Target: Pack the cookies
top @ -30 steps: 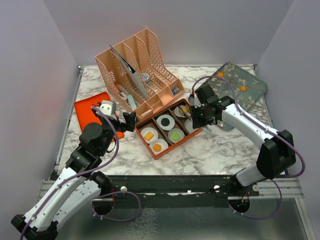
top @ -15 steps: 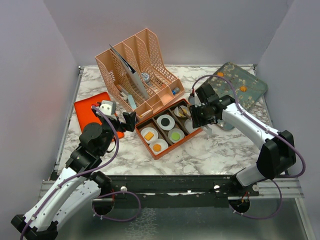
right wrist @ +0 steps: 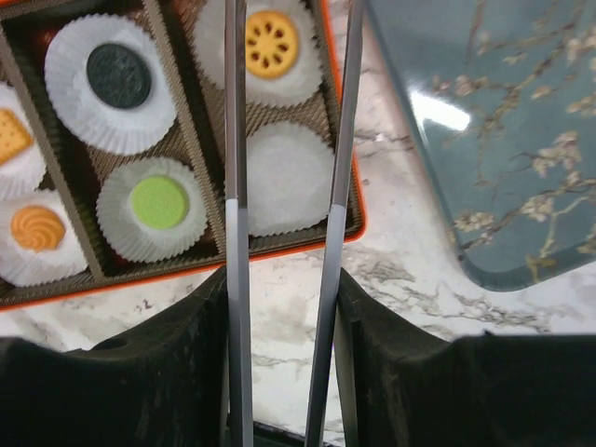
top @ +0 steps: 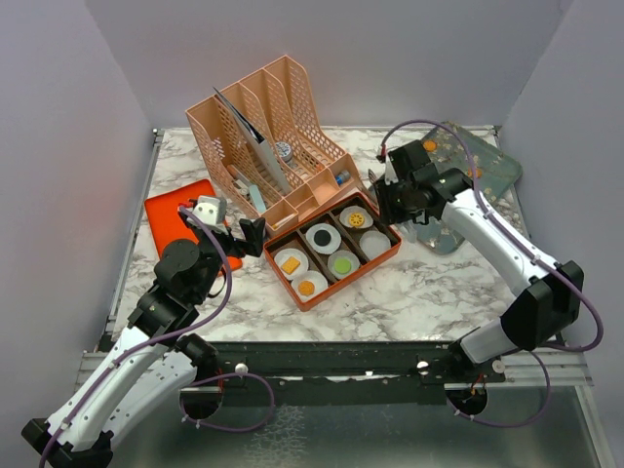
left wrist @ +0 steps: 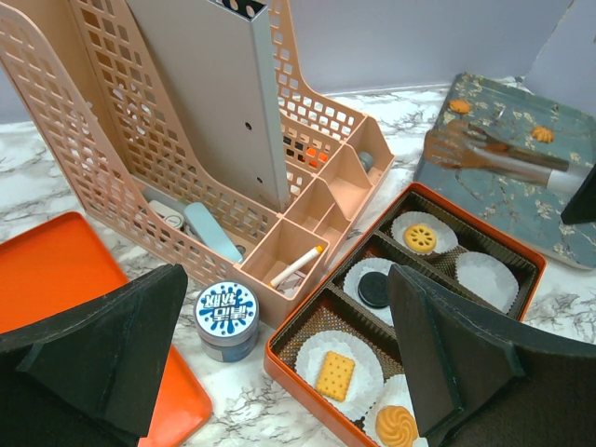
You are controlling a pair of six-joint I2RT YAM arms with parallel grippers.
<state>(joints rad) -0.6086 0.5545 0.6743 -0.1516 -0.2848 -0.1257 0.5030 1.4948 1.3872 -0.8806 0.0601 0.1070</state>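
white marble-look bench [top: 429, 292], plain pale lilac walls [top: 390, 58] on three sides. left jaws are spread wide near the orange box [top: 356, 278], pinching nothing. right jaws are clamped on metal tongs [right wrist: 235, 140], blades apart, tips running out of the wrist view. five cookies [right wrist: 272, 43] sit in paper cups [right wrist: 289, 177] in the box, two more on the floral tray [left wrist: 521, 200].

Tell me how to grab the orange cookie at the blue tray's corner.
Pinch the cookie across its rim with the tongs, coming straight down from above. It lies flat on the tray, so only its thin edge offers purchase, and bare tray surrounds it.
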